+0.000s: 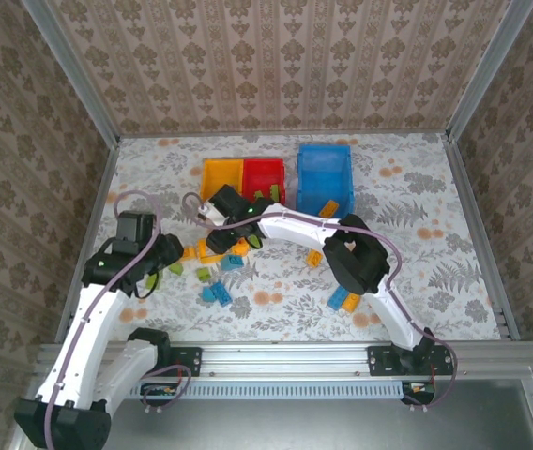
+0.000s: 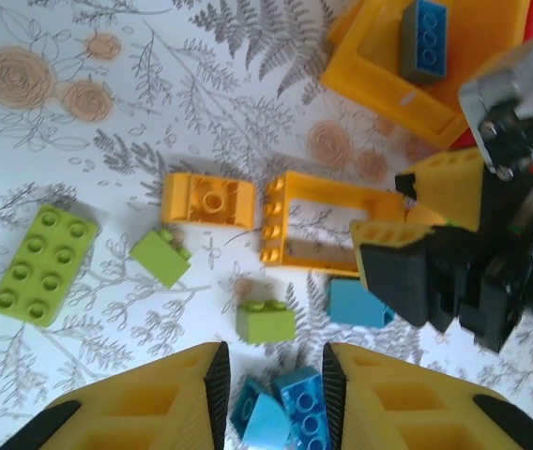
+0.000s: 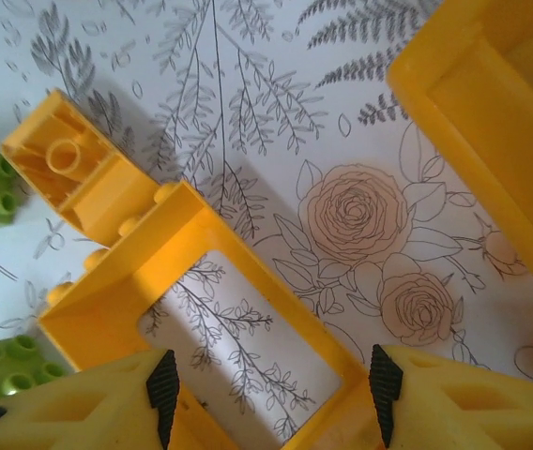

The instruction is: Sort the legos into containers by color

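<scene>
Evidently the right gripper stands half open astride the yellow window-frame brick, near the yellow-orange bin; whether it grips is unclear. The left gripper, narrowly parted, flanks blue bricks cut off below; contact is uncertain.

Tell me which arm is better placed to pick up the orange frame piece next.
Right, I think. The right gripper is open and straddles the orange frame piece, with the yellow bin close by. The left gripper hangs over blue bricks, farther from the frame.
</scene>
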You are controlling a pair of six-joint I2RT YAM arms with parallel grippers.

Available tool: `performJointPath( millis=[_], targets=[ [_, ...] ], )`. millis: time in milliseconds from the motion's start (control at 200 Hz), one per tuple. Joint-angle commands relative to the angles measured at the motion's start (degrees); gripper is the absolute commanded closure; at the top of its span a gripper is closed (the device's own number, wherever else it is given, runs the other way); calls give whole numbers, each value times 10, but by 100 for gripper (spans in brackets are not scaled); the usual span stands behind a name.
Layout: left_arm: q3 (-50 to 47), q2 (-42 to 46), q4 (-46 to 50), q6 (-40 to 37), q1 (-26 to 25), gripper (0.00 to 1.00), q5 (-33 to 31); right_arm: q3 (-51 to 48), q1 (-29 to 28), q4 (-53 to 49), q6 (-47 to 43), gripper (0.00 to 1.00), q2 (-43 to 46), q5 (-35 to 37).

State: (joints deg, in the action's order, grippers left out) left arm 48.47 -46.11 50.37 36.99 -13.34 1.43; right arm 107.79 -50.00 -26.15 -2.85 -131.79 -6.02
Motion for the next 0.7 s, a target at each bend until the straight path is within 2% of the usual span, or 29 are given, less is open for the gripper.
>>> performJointPath(
  millis=[0,180,355,490,695],
  targets=[
    [15,16,61,-30,7,65,10,44,-1,-43,-49,39,-32,7],
    [15,31,77,-39,12,65,25,117,-2,-90,-62,41,-81,1],
    [19,34,79,-43,13,64,31,179,-1,-135,-62,55,-120,-8],
    [16,43,77,-40,14,63,36,181,-2,-142,-63,67,-125,-14],
    [19,49,79,-40,15,63,35,181,-1,-145,-65,78,-124,-15]
  ],
)
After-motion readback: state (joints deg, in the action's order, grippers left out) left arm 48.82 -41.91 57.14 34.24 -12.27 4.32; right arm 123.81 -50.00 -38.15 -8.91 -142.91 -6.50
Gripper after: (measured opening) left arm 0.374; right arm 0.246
